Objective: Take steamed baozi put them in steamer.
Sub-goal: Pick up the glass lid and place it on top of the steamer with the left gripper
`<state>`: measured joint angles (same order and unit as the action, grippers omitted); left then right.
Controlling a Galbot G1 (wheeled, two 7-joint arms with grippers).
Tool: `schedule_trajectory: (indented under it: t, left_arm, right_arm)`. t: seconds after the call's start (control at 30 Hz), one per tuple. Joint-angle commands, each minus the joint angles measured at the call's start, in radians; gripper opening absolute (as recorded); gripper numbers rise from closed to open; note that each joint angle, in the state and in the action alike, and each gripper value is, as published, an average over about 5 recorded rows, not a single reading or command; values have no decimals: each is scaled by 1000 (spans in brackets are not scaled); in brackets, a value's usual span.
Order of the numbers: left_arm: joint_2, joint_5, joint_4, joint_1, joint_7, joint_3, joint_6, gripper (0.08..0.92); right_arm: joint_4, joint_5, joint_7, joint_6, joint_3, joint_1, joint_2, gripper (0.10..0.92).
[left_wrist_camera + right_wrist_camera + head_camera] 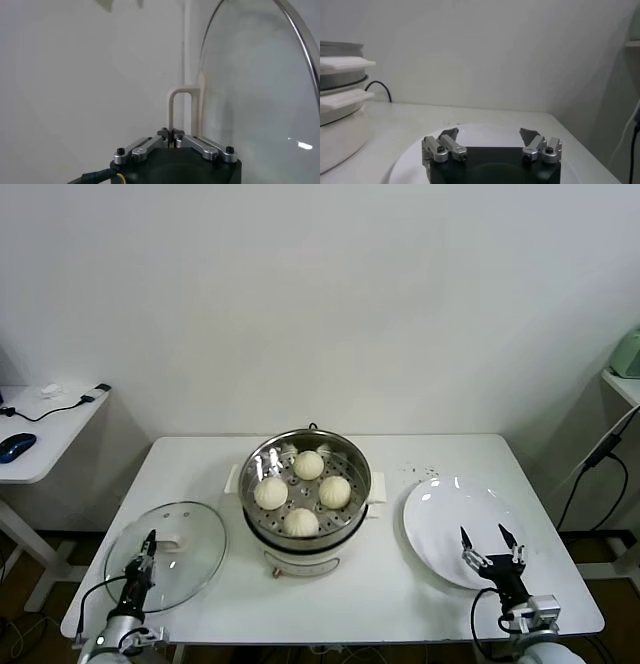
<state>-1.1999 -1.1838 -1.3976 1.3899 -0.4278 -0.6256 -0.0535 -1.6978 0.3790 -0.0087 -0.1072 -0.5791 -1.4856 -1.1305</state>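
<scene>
Four steamed baozi lie on the perforated tray inside the steamer [356, 459] at the table's middle: one at the back [308, 465], one on the right [334, 491], one on the left [270, 493], one at the front [301, 522]. The steamer's side also shows in the right wrist view [340, 100]. My left gripper [150, 538] is shut on the handle of a glass lid [195, 559]; in the left wrist view [171, 134] it grips the lid's cream handle [181, 91]. My right gripper [484, 536] [489, 132] is open and empty over a white plate [435, 519].
The white plate [410, 160] lies right of the steamer, the glass lid [260, 100] left of it. A side table with a blue mouse [17, 446] stands at far left. A shelf and black cables [600, 454] are at far right.
</scene>
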Motion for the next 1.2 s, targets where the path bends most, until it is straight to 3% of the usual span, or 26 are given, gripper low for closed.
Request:
schedule_trajectory:
  t: [0.03, 0.3, 0.43, 0.67, 0.87, 1.2]
  left_arm:
    - [50, 213, -274, 79, 95, -51, 40, 133]
    - [200, 344, -543, 109, 318, -149, 196, 133]
    - [223, 348, -673, 59, 432, -110, 332, 133]
    - [146, 135, -823, -56, 528, 167, 530, 133]
    - [69, -64, -819, -152, 570, 428, 644, 133]
    - [-135, -269, -723, -228, 668, 676, 734, 133]
  right_arm:
    - [-20, 14, -4, 3, -6, -10, -1, 823]
    - [-30, -19, 17, 16, -22, -18, -3, 823]
    - [-29, -47, 25, 17, -27, -19, -8, 823]
    - [-34, -62, 20, -11, -24, -28, -18, 823]
    - [-27, -67, 2, -54, -21, -39, -24, 823]
    - [24, -67, -11, -108, -19, -37, -46, 823]
